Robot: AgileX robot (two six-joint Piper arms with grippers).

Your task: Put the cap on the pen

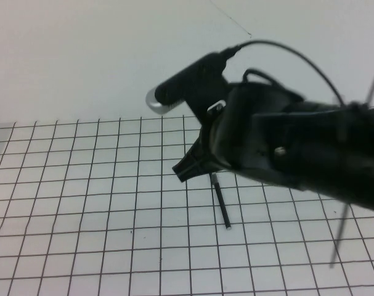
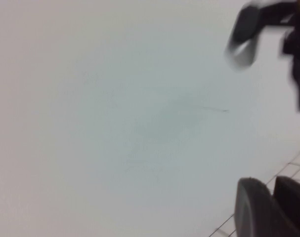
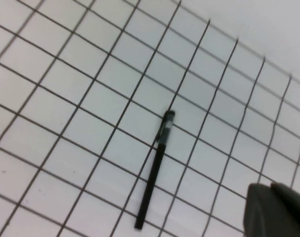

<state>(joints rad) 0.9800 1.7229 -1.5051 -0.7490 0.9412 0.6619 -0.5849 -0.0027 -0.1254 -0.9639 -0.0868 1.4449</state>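
The thin black pen lies flat on the grid mat, just right of centre. In the right wrist view the pen carries the short dark cap with its silvery clip in line on one end, and no gap shows between them. In the high view that cap end points away from me. My right gripper hangs above the mat just left of the cap end, shut and empty; it also shows in the right wrist view. My left gripper is almost shut, facing the white wall, out of the high view.
The white grid mat covers the table, with a plain white wall behind it. The right arm's bulky black body and its wrist camera hang over the mat's middle and right. The camera also shows in the left wrist view.
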